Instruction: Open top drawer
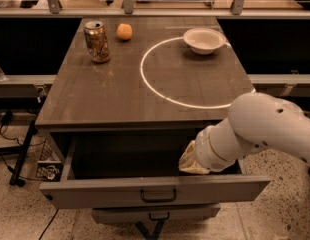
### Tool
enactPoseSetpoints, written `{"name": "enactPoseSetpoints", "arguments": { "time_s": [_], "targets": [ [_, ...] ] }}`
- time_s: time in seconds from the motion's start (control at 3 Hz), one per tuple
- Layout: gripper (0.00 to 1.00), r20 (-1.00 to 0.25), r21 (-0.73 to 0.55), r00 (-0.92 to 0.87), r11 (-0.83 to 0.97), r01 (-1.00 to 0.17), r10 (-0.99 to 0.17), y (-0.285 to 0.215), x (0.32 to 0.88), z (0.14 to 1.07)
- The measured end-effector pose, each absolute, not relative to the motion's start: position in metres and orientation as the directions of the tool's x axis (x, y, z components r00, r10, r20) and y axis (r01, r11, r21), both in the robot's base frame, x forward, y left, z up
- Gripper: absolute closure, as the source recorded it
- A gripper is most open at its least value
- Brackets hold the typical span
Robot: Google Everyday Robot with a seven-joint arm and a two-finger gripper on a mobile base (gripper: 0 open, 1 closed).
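The top drawer [95, 191] is pulled out under the table, its grey front facing me with a dark centre pull handle [158, 196] and its deep interior showing. My gripper [191, 160] sits at the end of the white arm [265, 129], which comes in from the right. It hangs over the right part of the open drawer, just behind the front panel and up and right of the handle. Its tip is wrapped in yellowish cover.
The mid-sized drawer front [155, 215] shows below, shut. On the table top [95, 99] stand a can [97, 41], an orange [124, 31] and a white bowl [203, 39] on a white ring line [145, 79]. A rail [275, 79] runs beside the table.
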State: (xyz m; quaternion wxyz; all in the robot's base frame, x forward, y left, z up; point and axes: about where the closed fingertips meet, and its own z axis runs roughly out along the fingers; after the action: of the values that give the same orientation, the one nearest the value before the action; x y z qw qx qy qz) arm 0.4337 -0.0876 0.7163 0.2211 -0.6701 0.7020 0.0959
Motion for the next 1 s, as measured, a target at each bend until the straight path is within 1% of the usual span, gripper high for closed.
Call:
{"name": "enactPoseSetpoints", "arguments": {
  "time_s": [0.67,1.0],
  "targets": [
    [1.0,-0.41,-0.105,-0.054,0.106,-0.989,-0.91,-0.093,0.426,0.67],
    [1.0,-0.41,-0.105,-0.054,0.106,-0.989,-0.91,-0.093,0.426,0.677]
  ]
}}
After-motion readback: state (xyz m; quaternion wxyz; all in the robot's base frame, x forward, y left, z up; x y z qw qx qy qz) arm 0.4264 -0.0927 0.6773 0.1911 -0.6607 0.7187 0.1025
